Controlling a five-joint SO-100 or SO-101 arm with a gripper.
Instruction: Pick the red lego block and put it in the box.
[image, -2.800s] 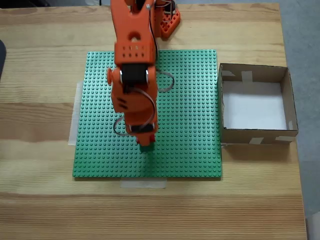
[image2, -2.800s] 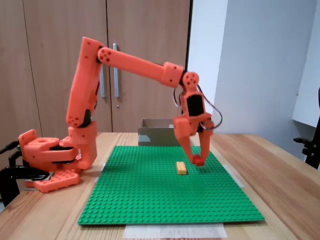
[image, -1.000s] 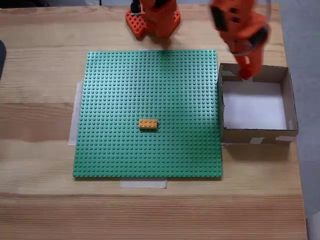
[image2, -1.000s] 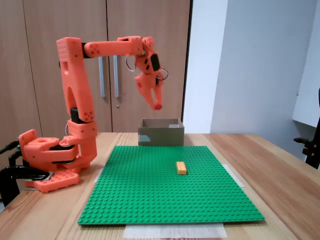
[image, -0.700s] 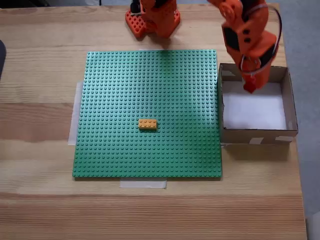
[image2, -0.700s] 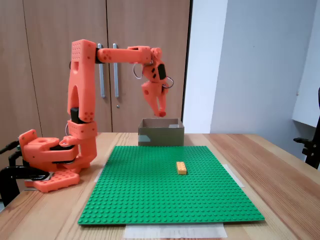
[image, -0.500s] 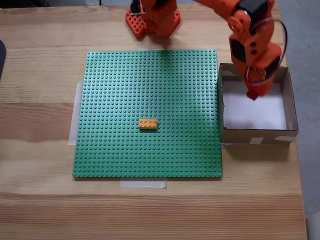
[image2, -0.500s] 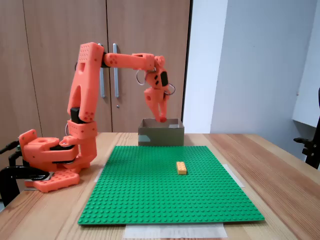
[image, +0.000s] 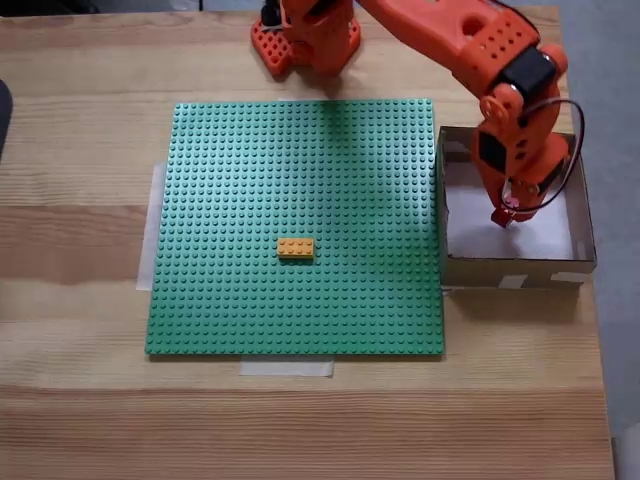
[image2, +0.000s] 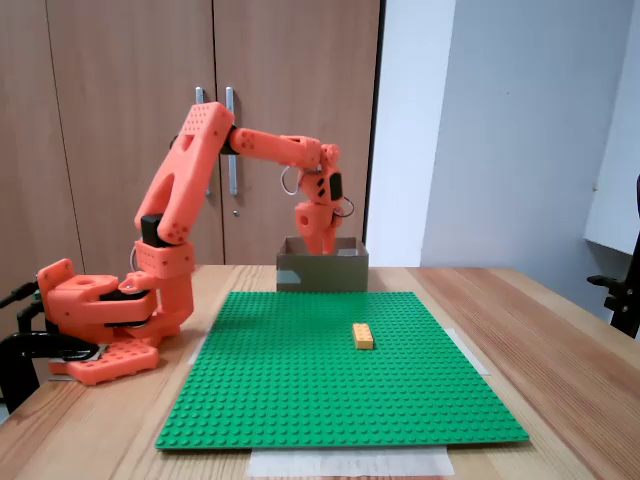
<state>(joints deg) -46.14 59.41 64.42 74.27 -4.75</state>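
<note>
In the fixed view from above, my orange gripper (image: 504, 212) reaches down into the box (image: 510, 271), a brown cardboard square with a white floor. It is shut on the red lego block (image: 499, 219), a small red piece showing at the fingertips just above the floor. In the fixed view from the front, the wrist (image2: 318, 215) dips behind the near wall of the box (image2: 322, 276), which hides the fingertips and the block.
A yellow-orange brick (image: 295, 247) sits on the green studded baseplate (image: 230, 160), left of the box; it is also on the baseplate (image2: 300, 400) as the brick (image2: 362, 336) in the front view. The arm's base (image: 305, 35) stands behind the plate.
The gripper has carried the red block from the baseplate up and across to the box, and over the last second lowered from above the far wall down inside it.
</note>
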